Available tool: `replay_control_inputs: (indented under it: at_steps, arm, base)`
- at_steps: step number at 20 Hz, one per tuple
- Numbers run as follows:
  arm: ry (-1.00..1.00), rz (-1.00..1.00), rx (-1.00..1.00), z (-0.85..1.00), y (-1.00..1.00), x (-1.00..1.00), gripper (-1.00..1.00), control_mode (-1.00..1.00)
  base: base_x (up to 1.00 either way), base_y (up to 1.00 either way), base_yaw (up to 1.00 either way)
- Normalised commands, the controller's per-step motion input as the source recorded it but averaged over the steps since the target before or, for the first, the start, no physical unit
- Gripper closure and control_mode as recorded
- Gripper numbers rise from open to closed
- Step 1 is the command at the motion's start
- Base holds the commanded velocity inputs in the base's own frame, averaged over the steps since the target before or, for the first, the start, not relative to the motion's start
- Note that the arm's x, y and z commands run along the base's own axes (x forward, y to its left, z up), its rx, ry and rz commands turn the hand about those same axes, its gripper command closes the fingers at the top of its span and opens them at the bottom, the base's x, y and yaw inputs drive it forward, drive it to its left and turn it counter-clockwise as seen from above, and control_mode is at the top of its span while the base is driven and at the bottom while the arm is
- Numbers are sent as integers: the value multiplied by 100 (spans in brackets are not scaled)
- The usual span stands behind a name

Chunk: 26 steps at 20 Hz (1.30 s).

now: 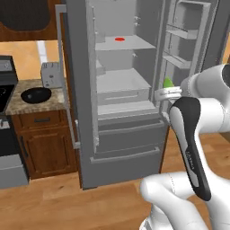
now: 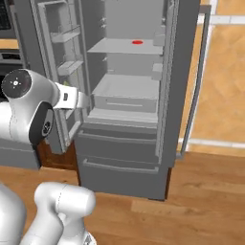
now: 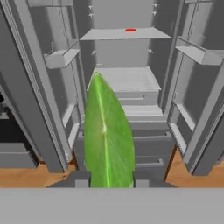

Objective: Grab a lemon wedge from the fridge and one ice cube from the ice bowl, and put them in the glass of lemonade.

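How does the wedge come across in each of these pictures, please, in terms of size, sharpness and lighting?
Hand view: the wedge looms huge and soft-edged in the claw, with a pale sheen along its ridge. Left base view: a tiny bright green speck before the fridge, evenly lit.

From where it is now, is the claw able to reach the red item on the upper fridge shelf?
Probably not yet: the claw is shut on the lemon wedge, though both fridge doors stand open toward the red item.
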Motion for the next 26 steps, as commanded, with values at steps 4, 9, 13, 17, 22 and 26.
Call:
replay_control_inputs:
  at_steps: [4, 9, 13, 17, 22, 26]
  arm:
    - [0, 0, 0, 0, 0, 0, 100, 100]
    - [0, 0, 0, 0, 0, 0, 100, 100]
    - [0, 0, 0, 0, 0, 0, 100, 100]
    - [0, 0, 0, 0, 0, 0, 100, 100]
    - [0, 0, 0, 0, 0, 0, 100, 100]
    - [0, 0, 0, 0, 0, 0, 100, 100]
  base:
    - [-11, 74, 0]
    - [1, 100, 0]
    - [23, 100, 0]
    - [44, 100, -2]
    - [65, 70, -11]
    - [61, 31, -15]
